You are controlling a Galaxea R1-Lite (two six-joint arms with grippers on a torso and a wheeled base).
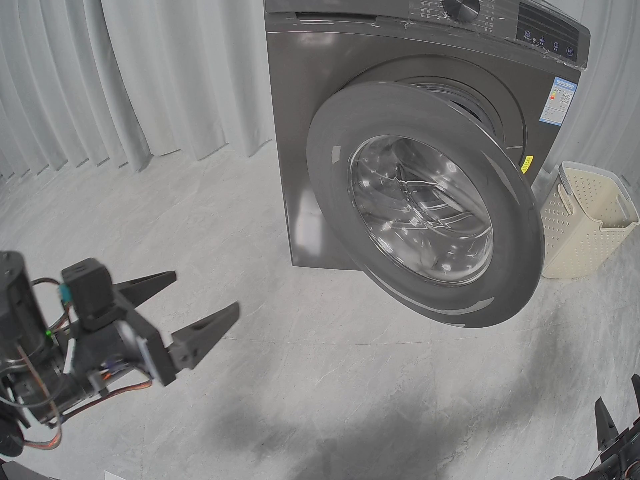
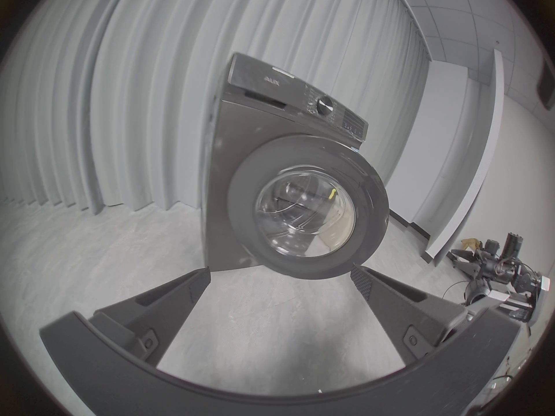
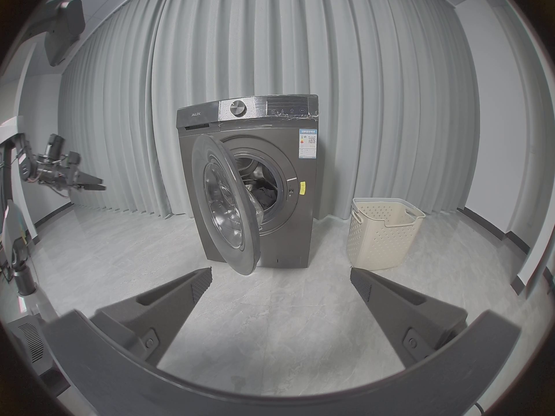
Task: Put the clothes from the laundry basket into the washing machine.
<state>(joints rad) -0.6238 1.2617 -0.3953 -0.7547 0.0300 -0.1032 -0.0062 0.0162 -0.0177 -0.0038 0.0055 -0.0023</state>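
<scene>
The washing machine (image 1: 373,68) is a boxy front-loader in brushed dark-grey metal, with a round ridged dial (image 1: 461,3) on its glossy control strip. It stands on a floor (image 1: 200,201) of smooth, pale, marble-veined tiles, in front of long white curtains (image 1: 100,68) that hang in soft, regular pleats. Its circular door (image 1: 427,208) is swung wide open on the robot's left side; a thick matte grey ring frames a domed, clear window that catches reflections. In the right wrist view, dark crumpled clothes (image 3: 267,195) lie inside the shiny drum (image 3: 254,171). The laundry basket (image 1: 587,228) sits on the floor just beside the machine, on the robot's right. It is a cream plastic tub, rectangular with rounded corners, with walls perforated in rows of small holes and a loop handle at each end. The left hand (image 1: 205,291) hangs low on the left, well apart from the machine, its two black wedge-shaped fingers spread and holding nothing. The right hand (image 3: 278,275) faces the machine and basket from farther back, and its ribbed, tapering fingers are likewise released and empty.
</scene>
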